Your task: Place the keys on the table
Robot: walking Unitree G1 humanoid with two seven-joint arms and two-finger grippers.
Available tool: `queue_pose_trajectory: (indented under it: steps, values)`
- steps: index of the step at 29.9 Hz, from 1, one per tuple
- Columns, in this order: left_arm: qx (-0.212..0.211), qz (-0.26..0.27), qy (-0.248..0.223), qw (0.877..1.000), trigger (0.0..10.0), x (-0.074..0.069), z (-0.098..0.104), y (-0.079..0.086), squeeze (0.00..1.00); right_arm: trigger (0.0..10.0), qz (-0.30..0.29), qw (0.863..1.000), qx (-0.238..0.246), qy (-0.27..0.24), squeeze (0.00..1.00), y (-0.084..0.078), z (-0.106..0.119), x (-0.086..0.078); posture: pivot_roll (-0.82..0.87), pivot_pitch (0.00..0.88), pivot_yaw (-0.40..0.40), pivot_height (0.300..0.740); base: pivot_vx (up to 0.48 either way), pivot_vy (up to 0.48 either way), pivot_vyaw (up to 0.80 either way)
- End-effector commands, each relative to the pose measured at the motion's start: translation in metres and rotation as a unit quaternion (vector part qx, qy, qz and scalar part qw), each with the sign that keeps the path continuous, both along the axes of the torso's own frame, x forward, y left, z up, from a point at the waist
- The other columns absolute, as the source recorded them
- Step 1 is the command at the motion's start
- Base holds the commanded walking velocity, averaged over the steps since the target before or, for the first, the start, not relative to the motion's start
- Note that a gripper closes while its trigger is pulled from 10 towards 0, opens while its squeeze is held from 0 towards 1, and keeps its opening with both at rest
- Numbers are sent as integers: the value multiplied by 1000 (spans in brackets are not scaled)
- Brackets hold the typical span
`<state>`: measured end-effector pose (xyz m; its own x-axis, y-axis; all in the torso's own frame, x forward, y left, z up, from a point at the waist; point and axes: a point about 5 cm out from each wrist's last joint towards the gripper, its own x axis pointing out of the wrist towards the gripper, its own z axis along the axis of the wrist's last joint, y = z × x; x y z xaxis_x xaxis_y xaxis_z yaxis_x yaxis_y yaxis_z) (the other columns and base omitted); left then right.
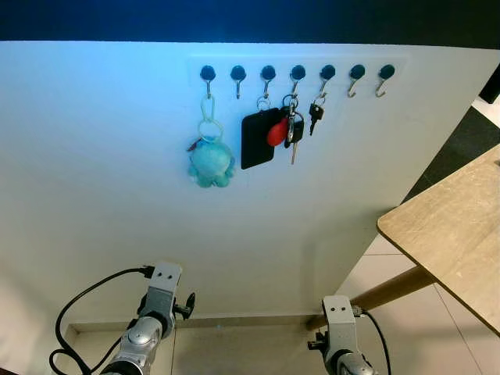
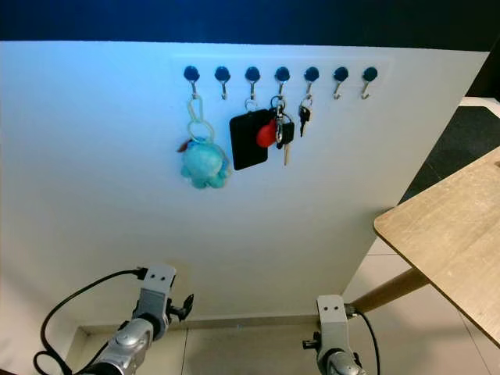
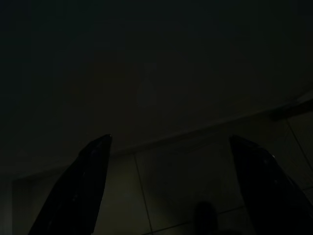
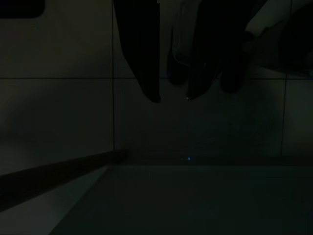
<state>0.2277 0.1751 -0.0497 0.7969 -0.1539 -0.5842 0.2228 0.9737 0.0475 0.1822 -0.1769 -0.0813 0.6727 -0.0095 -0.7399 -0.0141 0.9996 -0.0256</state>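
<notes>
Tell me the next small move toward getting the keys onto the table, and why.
Probably raise the right arm toward the keys: they hang on a wall hook beside the black tag, while both arms hang low and the table stands at the right.

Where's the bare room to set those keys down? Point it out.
The wooden table at the right shows a bare top from its near rounded corner back along the edge facing the white wall. The crowding is on the hook rail: the plush toy, black card and keys hang close together.
</notes>
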Motion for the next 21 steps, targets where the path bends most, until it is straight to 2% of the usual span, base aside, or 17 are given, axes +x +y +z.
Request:
queue_pose_trajectory:
  steps: [1,11,17,18,19,20,21]
  values:
    - [2,-6,4,1000,10000,-2,-1,-1,0,10000,-8,1000,3,-1,0,0,0,-1,57,34,-35,740,0,0,0]
    - [1,-6,2,1000,10000,-1,-1,-2,0,10000,-11,1000,6,-13,0,0,2,3,58,36,-36,740,0,0,0]
    - [-5,-22,-21,1000,10000,5,5,-4,0,10000,-20,993,-15,-112,0,-10,23,27,62,41,-35,740,0,0,0]
    - [-9,-27,-31,999,10000,7,8,-5,0,10000,-25,991,-17,-133,0,-12,28,32,62,41,-35,740,0,0,0]
    - [-22,-45,-50,998,10000,10,13,-8,0,10000,-23,984,-14,-179,0,-13,39,42,60,42,-30,740,0,0,0]
    - [-22,-45,-50,998,10000,10,13,-8,0,10000,-23,984,-14,-179,0,-13,39,42,60,42,-30,740,0,0,0]
    - [-37,-68,-72,994,10000,13,19,-11,0,10000,-14,973,-10,-229,0,-12,52,52,57,44,-28,740,0,0,0]
